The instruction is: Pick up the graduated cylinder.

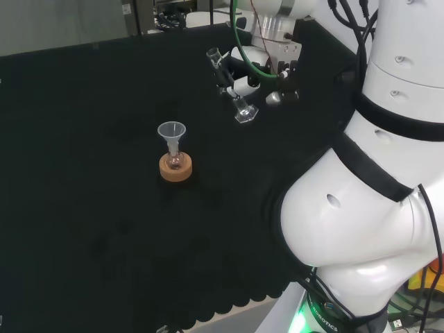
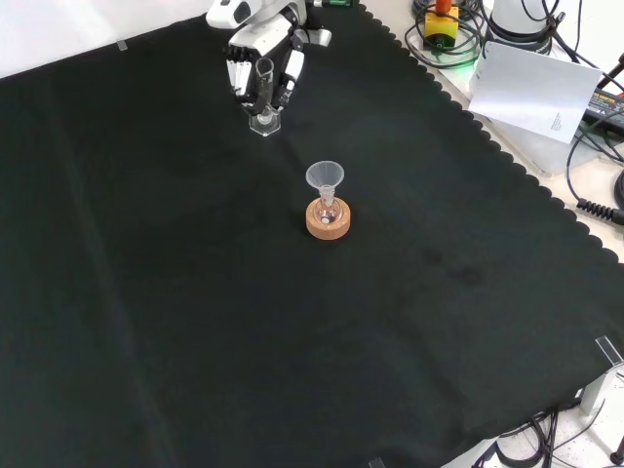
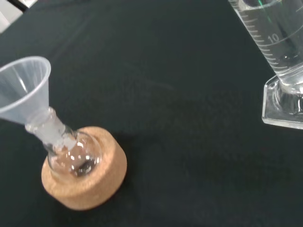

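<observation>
The hand (image 2: 261, 60) has its fingers curled around the graduated cylinder (image 2: 264, 97). In the front view, both are near the far edge of the black cloth (image 2: 195, 292), at about 11 o'clock from the flask (image 2: 328, 209). The cylinder is clear with a flat foot, and it leans a little in the head view. I cannot tell if the foot touches the cloth. The small round flask sits in a cork ring (image 2: 328, 221). A clear funnel (image 2: 325, 176) stands in the flask's neck.
</observation>
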